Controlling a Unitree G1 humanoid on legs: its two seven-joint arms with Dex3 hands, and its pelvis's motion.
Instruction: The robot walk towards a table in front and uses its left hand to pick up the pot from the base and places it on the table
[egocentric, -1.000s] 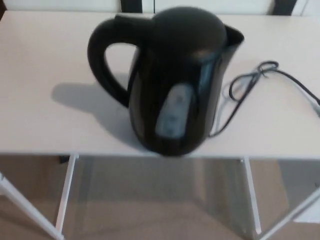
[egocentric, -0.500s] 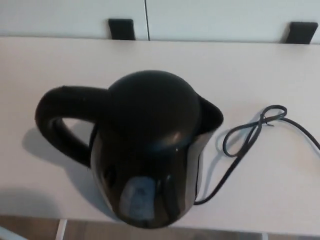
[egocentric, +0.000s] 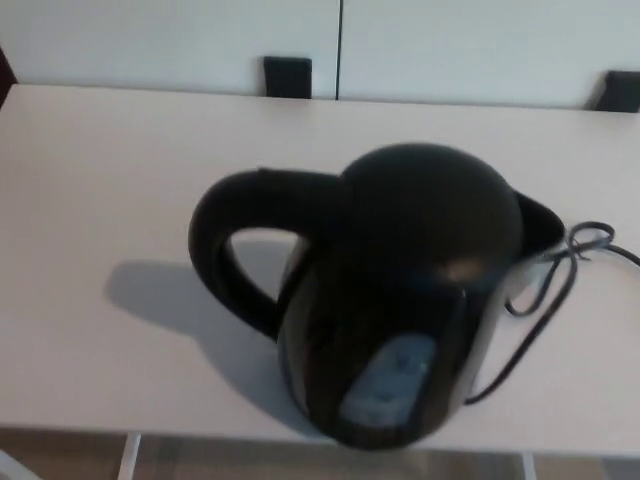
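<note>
Pot (egocentric: 400, 300): glossy black, domed, loop-handled, on pale matte table (egocentric: 90, 180)

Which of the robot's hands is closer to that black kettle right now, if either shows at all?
Cannot tell: neither hand is in view. The kettle stands on the table, its handle turned toward the robot's left.

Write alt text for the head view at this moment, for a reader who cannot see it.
A black electric kettle stands near the front edge of a pale table, its handle pointing left and its spout right. A black power cord lies looped on the table to its right; neither robot hand is in view.
</note>
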